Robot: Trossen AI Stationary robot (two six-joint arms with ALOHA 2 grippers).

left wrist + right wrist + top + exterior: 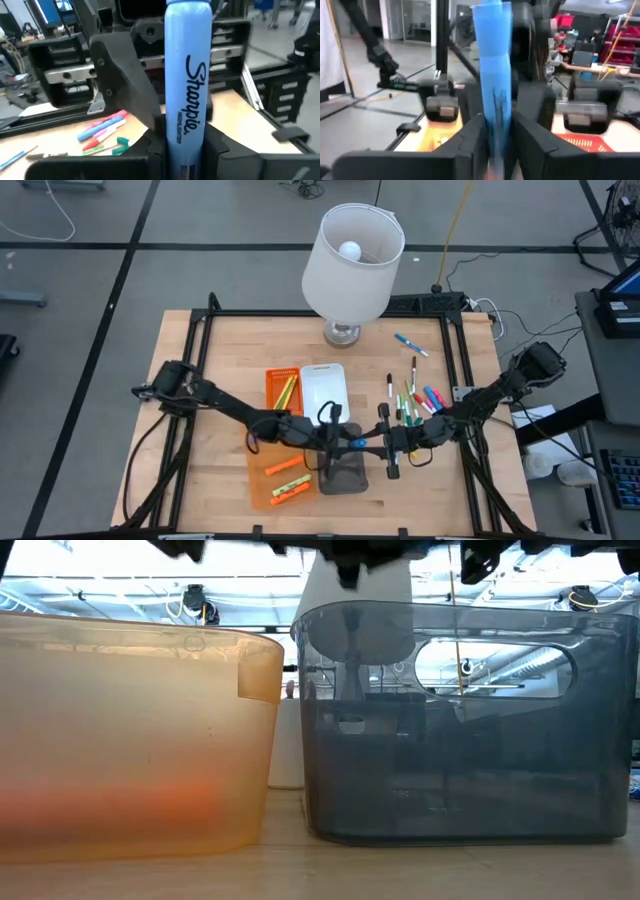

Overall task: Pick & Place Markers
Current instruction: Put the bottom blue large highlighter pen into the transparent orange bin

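Room: a grey workshop floor around a wooden table (200,380) with a black frame; a white lamp (352,260) stands at its far edge.
Left side: an orange tray (262,480) holds a few orange markers; another orange tray (283,388) and a white tray (325,385) lie behind it.
Left gripper (340,442): over the table's middle, above the grey tray (345,475), fingers clamped on the blue highlighter (187,80).
Highlighter: held in the air between the two grippers, which meet end to end; in the high view only a short blue stretch (356,443) shows.
Right gripper (385,442): on the opposite side of the same highlighter, its fingers close on both sides of it; I cannot tell whether they grip or have let go.
Right side: loose markers (415,398) lie scattered on the wood.
Step, as I judge it: a handover from right to left.
Doing it well: the right fingers should part fully and draw straight back away from the pen, so the left grip is not twisted.
Long axis: upright, standing across the line from one gripper to the other.
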